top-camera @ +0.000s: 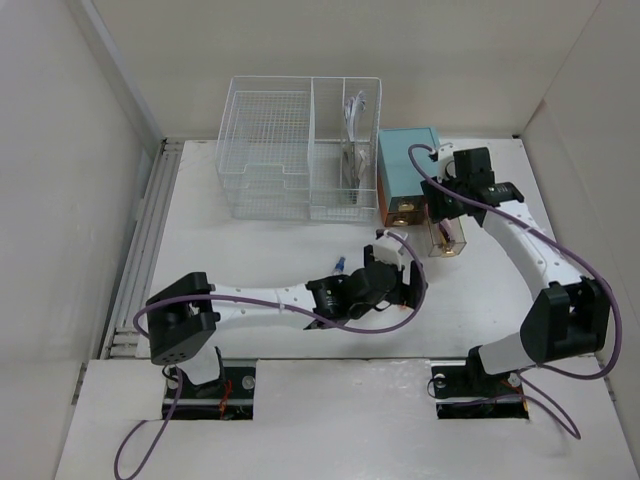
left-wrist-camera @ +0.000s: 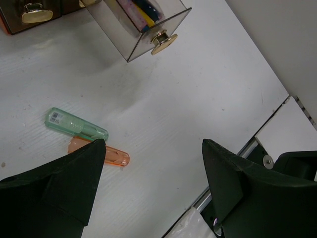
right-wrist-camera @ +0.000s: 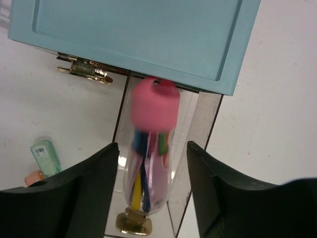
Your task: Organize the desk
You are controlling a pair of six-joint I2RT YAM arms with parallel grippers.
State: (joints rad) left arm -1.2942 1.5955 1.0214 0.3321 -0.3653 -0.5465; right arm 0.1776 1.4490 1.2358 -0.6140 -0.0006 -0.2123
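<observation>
We see the desk (top-camera: 250,250) filling the floor of a white-walled enclosure, its far edge against the back wall and its near edge just ahead of the two arm bases. Along the back stand a wire-mesh basket (top-camera: 300,150) and, just beside it on the right, a teal box (top-camera: 408,170), with one drawer (top-camera: 445,238) pulled out of its front toward us. The right hand (right-wrist-camera: 152,148) hangs over that drawer with its fingers apart. A pink-capped tube (right-wrist-camera: 151,106) of coloured pens lies in the drawer between them, with a gap showing on either side, so the hand grips nothing. The drawer's gold knob (right-wrist-camera: 131,223) marks its near end, and bare desk runs to the right of it toward the side wall. The left hand (left-wrist-camera: 153,148) hangs raised in front of the drawer, fingers spread wide over bare surface and holding nothing. A green tube (left-wrist-camera: 74,124) and an orange tube (left-wrist-camera: 111,156) lie touching side by side near its left fingertip, the orange one partly hidden behind that finger. In the left wrist view an edge of the desk cuts diagonally close past the other finger. A small blue item (top-camera: 340,265) lies just beside the left arm. The widest open stretch lies in front of the basket, out to the left edge.
</observation>
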